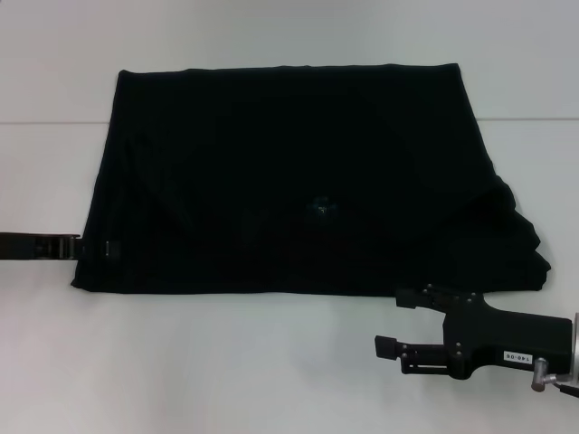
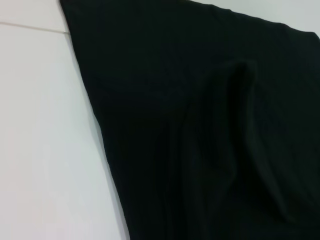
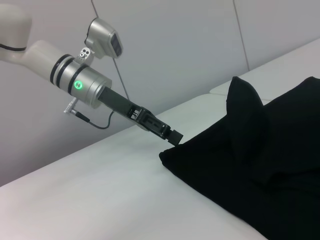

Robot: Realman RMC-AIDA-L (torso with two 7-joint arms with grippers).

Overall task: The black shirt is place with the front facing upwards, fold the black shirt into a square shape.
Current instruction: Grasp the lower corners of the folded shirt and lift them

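- The shirt (image 1: 298, 181) lay flat on the white table (image 1: 271, 380), already partly folded into a broad slab, wider than deep; no lettering showed, only a small mark near the centre.
- Long axis ran left to right across the robot's front. The far edge was straight. The right near corner was bunched in loose pleats and spilled out past the rest of the outline.
- Left tool (image 1: 77, 247): at the shirt's near-left corner, reaching in angled down toward the table from the left. In the right wrist view its tip (image 3: 172, 136) met the cloth edge. Appeared part open at that corner, but the fingers were hidden by black cloth; cannot tell for sure.
- Right tool (image 1: 393, 321): off the cloth, just in front of the near edge by the right corner, pointing left along that edge. Fingers apart, nothing held.
- Left wrist view showed only cloth (image 2: 200, 125) with one raised ridge and the bare table beside it.
- Key relation: the shirt lay beyond the right tool, away from the robot, with its near edge just past the upper finger. The left tool was already at its corner, so the right arm was the one with ground to cover.
- Judgement: the next fold needs both near corners gripped, then carried across the short axis.
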